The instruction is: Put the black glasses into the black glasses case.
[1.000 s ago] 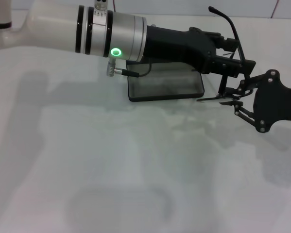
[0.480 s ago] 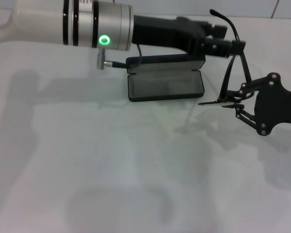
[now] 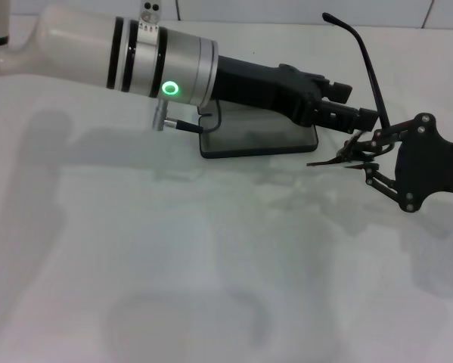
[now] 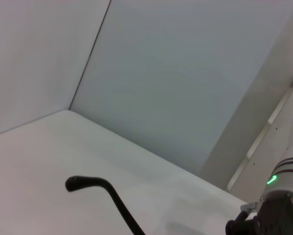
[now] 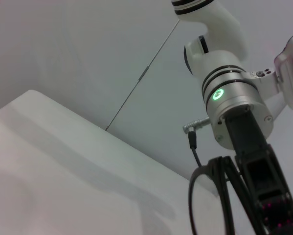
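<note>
Black glasses (image 3: pixel 366 83), right of centre beside open black glasses case (image 3: pixel 258 141): light, thin, fragile; held by right gripper (image 3: pixel 355 153), jaws nearly closed; grip frame front, not temples.

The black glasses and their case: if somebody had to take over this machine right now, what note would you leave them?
Left gripper: reaching across over the black glasses case, open beside the black glasses.
Right gripper: beside the case, at the glasses' lower end; it is gripping.
Case: open on the white table.
Done: glasses lifted, held in the air beside the case.
Left: lay them inside the case.
</note>
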You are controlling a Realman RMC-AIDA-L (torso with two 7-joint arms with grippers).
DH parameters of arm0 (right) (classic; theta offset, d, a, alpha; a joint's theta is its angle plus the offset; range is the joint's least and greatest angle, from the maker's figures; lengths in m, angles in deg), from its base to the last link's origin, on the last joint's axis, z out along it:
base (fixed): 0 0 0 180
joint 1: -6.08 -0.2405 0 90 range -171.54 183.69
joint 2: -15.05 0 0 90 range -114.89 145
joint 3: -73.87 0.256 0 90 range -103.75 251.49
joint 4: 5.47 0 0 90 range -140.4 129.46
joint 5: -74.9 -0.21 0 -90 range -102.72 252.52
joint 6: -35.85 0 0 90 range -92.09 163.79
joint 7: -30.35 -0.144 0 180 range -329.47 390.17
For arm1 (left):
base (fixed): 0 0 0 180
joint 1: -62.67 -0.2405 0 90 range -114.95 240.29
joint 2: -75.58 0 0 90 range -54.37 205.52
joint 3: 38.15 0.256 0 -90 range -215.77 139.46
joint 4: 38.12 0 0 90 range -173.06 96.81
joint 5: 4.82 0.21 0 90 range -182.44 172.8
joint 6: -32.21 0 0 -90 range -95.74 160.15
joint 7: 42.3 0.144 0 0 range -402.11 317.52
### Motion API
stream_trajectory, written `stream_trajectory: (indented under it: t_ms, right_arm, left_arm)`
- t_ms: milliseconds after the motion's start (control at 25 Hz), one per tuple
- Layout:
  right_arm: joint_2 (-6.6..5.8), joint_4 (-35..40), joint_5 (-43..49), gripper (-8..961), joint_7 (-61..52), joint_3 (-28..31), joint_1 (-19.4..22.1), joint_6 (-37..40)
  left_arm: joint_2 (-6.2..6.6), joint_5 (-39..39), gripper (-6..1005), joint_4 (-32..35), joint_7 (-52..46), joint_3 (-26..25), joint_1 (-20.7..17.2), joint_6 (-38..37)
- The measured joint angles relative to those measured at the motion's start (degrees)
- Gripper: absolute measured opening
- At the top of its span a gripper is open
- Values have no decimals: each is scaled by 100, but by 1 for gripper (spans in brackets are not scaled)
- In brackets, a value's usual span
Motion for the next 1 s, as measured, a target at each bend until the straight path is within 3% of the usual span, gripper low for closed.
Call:
stream_trajectory:
  t_ms: [280, 440, 680, 840, 1000]
  right_arm:
    - [-7, 2, 20, 134, 6, 7, 0, 5]
    - [-13, -49, -89, 135, 235, 124, 52, 149]
    - [-34, -66, -220, 135, 367, 523, 127, 1497]
    - [-45, -227, -206, 136, 371, 558, 46, 2308]
    - [-46, -755, -197, 136, 237, 527, -300, 2555]
  left_arm:
    - [9, -190, 798, -15, 18, -7, -55, 13]
    - [110, -469, 798, -28, 78, -10, -198, 16]
    - [183, -439, 797, -49, 159, -10, -345, 494]
    - [70, -507, 797, -26, 354, -9, -369, 932]
    - [-73, -880, 797, 21, 832, -9, -349, 986]
